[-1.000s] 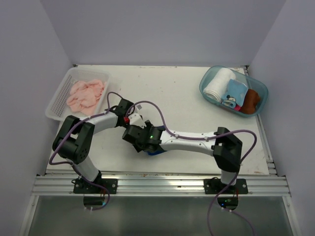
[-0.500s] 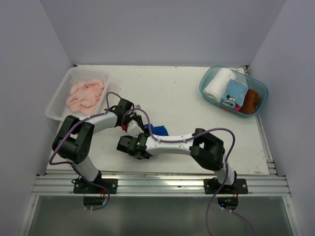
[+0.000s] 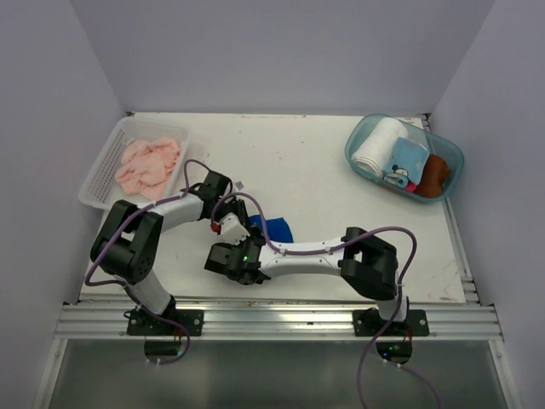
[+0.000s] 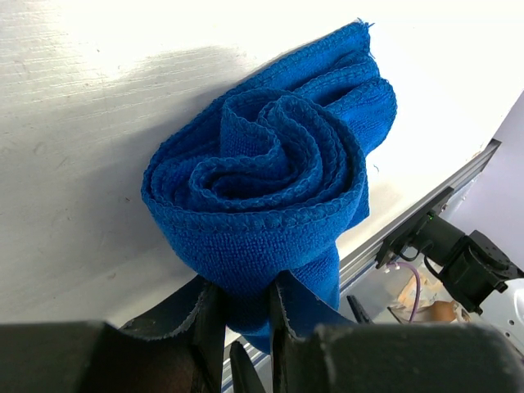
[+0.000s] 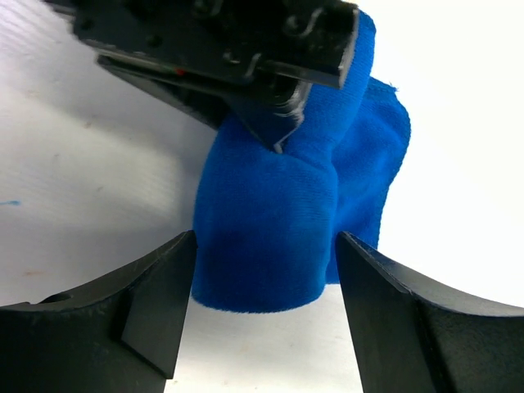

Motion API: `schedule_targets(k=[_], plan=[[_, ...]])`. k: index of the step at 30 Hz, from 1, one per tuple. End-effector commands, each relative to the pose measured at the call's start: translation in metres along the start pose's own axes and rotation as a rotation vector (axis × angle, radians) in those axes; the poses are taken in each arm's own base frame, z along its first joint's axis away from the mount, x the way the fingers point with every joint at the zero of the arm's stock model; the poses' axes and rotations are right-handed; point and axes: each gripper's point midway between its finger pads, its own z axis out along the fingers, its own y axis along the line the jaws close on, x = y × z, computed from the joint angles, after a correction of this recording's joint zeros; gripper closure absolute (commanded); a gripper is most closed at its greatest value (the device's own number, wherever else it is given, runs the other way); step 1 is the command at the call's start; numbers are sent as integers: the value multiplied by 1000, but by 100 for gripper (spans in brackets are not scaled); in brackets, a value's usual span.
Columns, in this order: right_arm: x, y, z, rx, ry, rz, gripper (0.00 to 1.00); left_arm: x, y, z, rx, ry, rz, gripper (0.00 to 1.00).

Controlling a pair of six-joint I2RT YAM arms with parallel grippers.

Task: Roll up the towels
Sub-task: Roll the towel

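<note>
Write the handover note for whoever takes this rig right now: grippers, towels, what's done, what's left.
Left gripper: shut on the lower edge of the blue towel.
Right gripper: open, one jaw on each side of the blue roll, not clamped.
Blue towel: wound into a spiral, at the near middle of the table.
Pink towel: crumpled in the white basket, far left.
Done: blue partly rolled.
Left: finish rolling it, then roll the pink one.

No legible text is seen.
A cartoon print is carried by the light blue cloth (image 3: 407,158) at the upper right of the frame; no lettering can be made out.
</note>
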Motion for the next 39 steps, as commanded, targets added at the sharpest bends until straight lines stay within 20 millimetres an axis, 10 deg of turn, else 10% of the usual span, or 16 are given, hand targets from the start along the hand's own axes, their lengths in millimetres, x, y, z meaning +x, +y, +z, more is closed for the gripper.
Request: schedule_targets(k=[1,14,21,26,27,39], plan=[[-17,-2,-9,5,-62,57,27,-1,1,-4,-28,-18,-9,77],[7,10,20,94,-34,-53,28,1,1,-5,-28,-18,-9,76],[7,-3,25,107,-30,26,66,1,-3,-9,-16,-25,-5,72],[17,-12,29,-85,-12,165,85,-4,-15,-16,22,-47,16,42],[-7,-16,23,-155,-74,263,86,-5,-17,-18,27,-50,20,34],[-14,-16,-2,-625,-46,520,87,-23,-43,-35,121,-120,45,12]])
